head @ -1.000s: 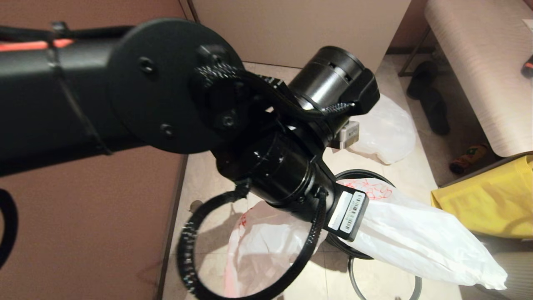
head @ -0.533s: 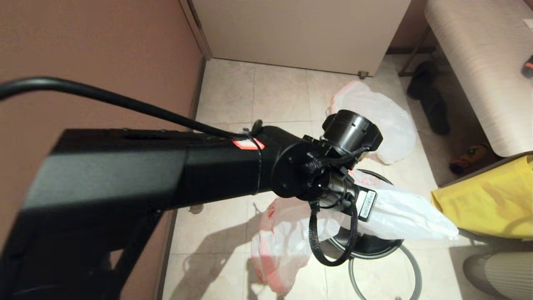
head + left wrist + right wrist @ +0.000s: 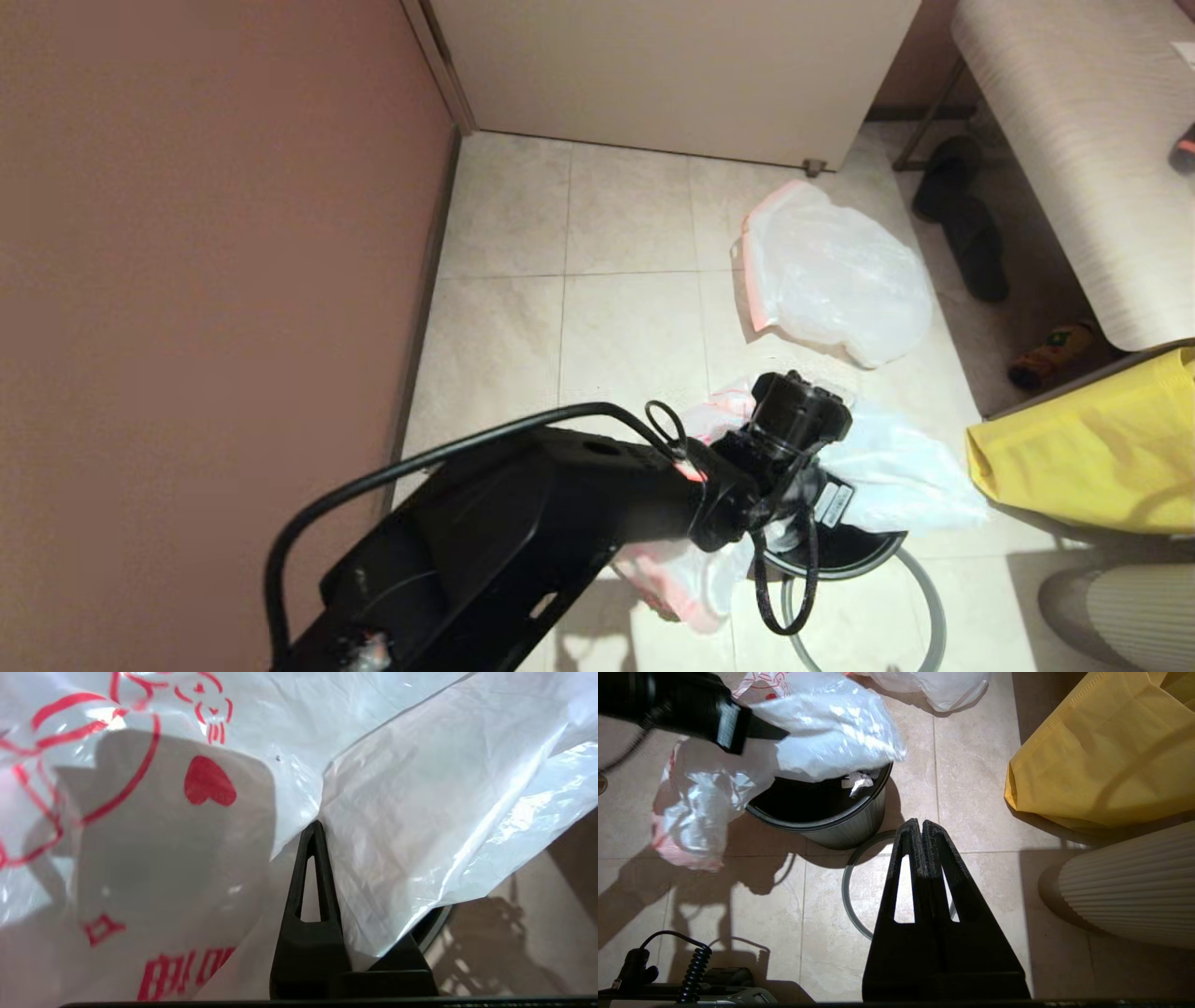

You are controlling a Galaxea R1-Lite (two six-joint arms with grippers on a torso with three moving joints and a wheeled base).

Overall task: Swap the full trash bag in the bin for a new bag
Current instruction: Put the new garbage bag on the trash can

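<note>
The new bag [image 3: 896,471], white with red print, is draped across the open mouth of the black bin [image 3: 840,555]. One pink-hemmed end hangs to the floor beside the bin. My left gripper [image 3: 320,826] is shut on a fold of this new bag [image 3: 411,812], just above the bin [image 3: 831,823]. Plastic covers one of its fingers. The full trash bag [image 3: 831,280] lies on the tiles farther back. The grey hoop [image 3: 847,891] lies flat on the floor against the bin. Above that hoop hangs my right gripper [image 3: 921,823], shut and empty.
A yellow fabric bag [image 3: 1092,448] stands to the right of the bin, with a ribbed cream object [image 3: 1134,886] nearer me. A brown wall runs along the left. Dark shoes [image 3: 962,224] lie under a bench at the back right. Crumpled paper [image 3: 859,781] sits inside the bin.
My left arm has dropped from close before the head camera down to the bin, carrying the new bag with it. The bag now rests across the bin's mouth.
</note>
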